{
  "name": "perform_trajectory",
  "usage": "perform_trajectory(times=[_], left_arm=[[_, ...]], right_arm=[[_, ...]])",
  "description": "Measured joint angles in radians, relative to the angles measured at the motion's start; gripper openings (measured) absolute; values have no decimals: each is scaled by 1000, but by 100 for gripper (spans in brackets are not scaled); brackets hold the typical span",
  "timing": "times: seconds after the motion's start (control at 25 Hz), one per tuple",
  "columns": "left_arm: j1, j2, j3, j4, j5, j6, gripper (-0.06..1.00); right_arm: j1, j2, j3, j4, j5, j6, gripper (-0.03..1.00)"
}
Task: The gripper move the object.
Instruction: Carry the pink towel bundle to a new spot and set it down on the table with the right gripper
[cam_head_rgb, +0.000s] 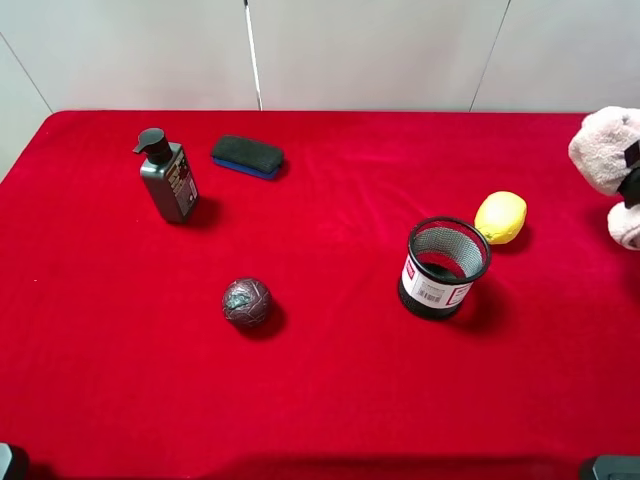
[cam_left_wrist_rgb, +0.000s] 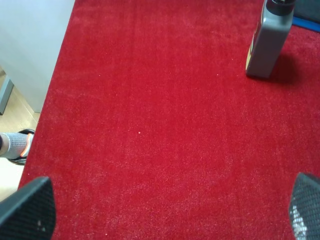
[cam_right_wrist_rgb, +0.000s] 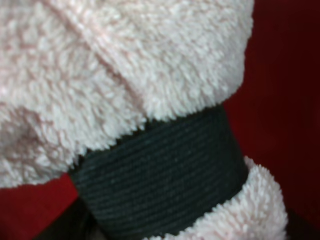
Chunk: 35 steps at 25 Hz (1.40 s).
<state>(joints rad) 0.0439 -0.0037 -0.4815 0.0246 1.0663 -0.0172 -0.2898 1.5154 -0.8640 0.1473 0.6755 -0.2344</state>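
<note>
- The towel (cam_head_rgb: 603, 148) is at the right edge of the table, right of the lemon (cam_head_rgb: 500, 217) and partly cut off by the frame. Both fluffy lobes show, with the black band (cam_right_wrist_rgb: 160, 175) between them. I cannot tell whether it rests on the red cloth (cam_head_rgb: 330, 400) or hangs just above it.
- The right claw is closed. Its fingers are hidden behind the pile, but the towel fills the right wrist view with the band right up close, so I judge it is clamped on the towel at or near the band.
- To move it well, I would keep the grip on the band, the firm part, since the lobes are soft and would squash or slip.
- The towel should be lifted until the lower lobe clears the cloth, so that it does not drag.
- If the path runs left, it should pass above or to the far side of the lemon and the mesh cup (cam_head_rgb: 445, 265), because the light, open cup would tip at a brush.
- It is best set down on bare cloth, and the claw opened only once the towel rests.
- The left claw (cam_left_wrist_rgb: 167, 215) is open and empty, its tips spread wide over bare cloth near the pump bottle (cam_head_rgb: 168, 178).
- Count: one towel, one lemon, one mesh cup, one dark ball (cam_head_rgb: 246, 302), one pump bottle, one eraser block (cam_head_rgb: 247, 156), two claws.
</note>
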Motion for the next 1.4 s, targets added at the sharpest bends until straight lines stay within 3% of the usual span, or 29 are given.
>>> perform_trajectory(times=[0.64,1.4], left_arm=[[0,0,0,0,0,0,92],[0,0,0,0,0,0,92]], right_arm=[[132,62,1,21,-66,19,39],[135,114,1,24,-90,19,39]])
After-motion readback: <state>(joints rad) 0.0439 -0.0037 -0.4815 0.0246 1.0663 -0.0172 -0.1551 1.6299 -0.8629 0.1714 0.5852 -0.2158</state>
